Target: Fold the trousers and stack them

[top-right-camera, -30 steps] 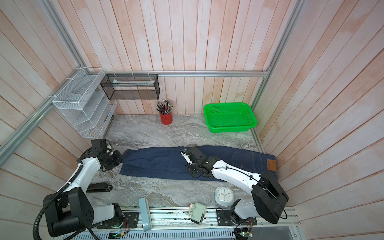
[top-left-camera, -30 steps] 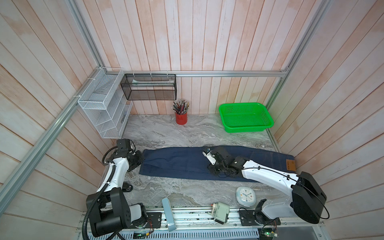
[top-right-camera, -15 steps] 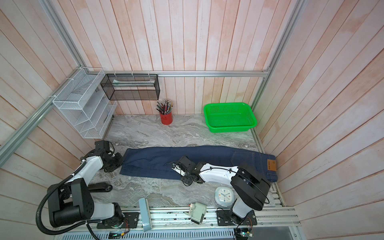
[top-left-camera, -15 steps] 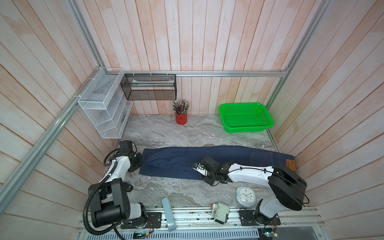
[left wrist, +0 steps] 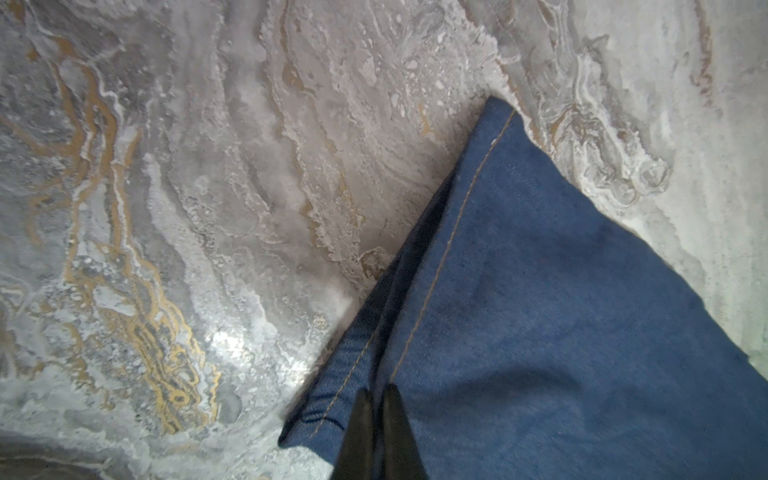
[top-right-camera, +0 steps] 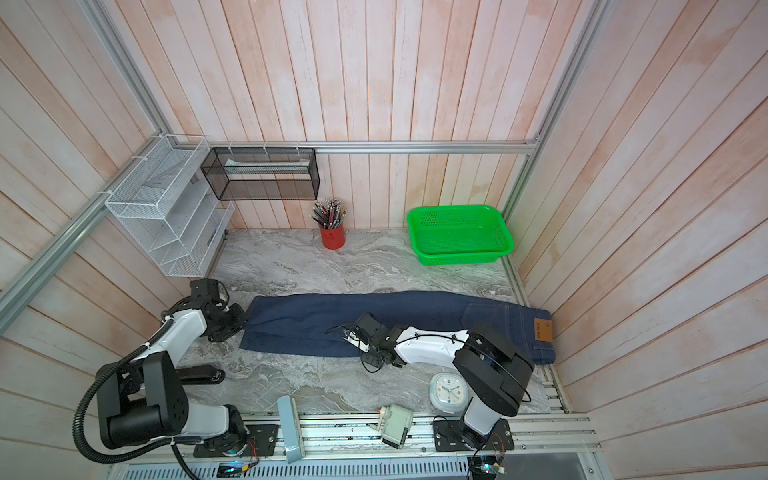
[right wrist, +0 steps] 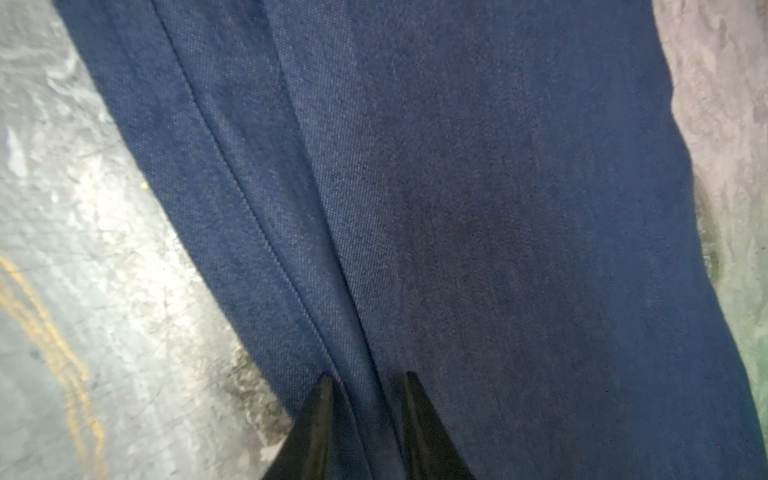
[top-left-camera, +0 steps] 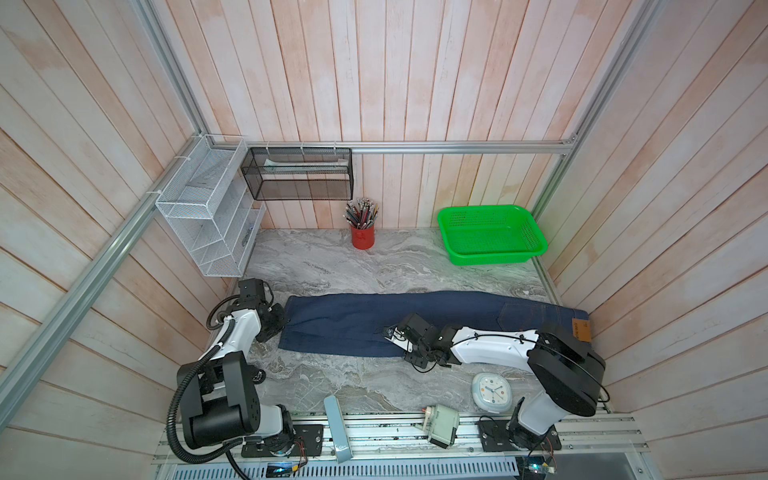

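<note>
- Alarm clock [top-left-camera: 491, 388]: white, lying face up at the near edge of the marble table [top-left-camera: 332, 266], just beside the right arm's base.
- Right gripper [right wrist: 368, 376]: at the near long edge of the trousers [top-left-camera: 353, 322], about mid-length. Its fingers are parted astride a ridge of denim; whether they grip it cannot be told.
- Left gripper [left wrist: 378, 392]: clenched on the leg hem at the trousers' left end.
- Trousers: dark blue denim, laid flat lengthwise across the table, one leg over the other. The waistband and its tan patch [top-left-camera: 581, 329] lie against the right wall.
- Red cup [top-left-camera: 362, 239]: holds pencils, upright at the back wall.
- Green basket [top-left-camera: 494, 258]: far right corner, well apart from the trousers.
- White wire rack [top-left-camera: 208, 224] and black mesh shelf [top-left-camera: 297, 178]: mounted on the walls at the far left corner.
</note>
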`<control>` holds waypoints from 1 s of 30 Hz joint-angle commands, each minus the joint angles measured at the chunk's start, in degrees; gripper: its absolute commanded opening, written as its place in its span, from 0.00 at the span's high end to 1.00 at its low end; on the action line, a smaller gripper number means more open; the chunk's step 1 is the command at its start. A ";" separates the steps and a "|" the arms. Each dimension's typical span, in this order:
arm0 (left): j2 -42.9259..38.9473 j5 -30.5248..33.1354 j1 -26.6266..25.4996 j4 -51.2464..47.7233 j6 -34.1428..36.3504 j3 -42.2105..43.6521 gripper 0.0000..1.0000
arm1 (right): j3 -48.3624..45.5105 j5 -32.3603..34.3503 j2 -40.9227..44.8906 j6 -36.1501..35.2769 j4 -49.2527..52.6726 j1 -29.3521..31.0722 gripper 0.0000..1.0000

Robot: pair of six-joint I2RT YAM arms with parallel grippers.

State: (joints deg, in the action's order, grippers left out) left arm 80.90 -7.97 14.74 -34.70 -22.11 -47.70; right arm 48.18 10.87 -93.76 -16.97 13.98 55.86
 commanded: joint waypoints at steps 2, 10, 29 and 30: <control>0.34 1.20 0.58 0.69 0.33 -1.88 1.00 | 2.56 -5.05 0.66 -1.67 5.92 -0.13 0.64; 0.16 0.09 1.14 0.42 0.27 -2.82 1.00 | 3.56 -11.98 2.18 -3.46 8.09 -0.09 0.56; -2.94 -6.89 1.39 -3.47 -0.19 -10.51 1.00 | 8.11 -1.01 -4.61 -4.48 2.35 -1.00 0.60; -2.95 -6.80 1.43 -3.55 -0.11 -10.80 1.00 | 7.92 0.34 -4.72 -4.40 1.95 -1.23 0.61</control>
State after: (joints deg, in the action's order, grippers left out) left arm 78.61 -14.57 15.75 -37.71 -22.13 -56.45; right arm 55.77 7.22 -97.84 -21.08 17.61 55.29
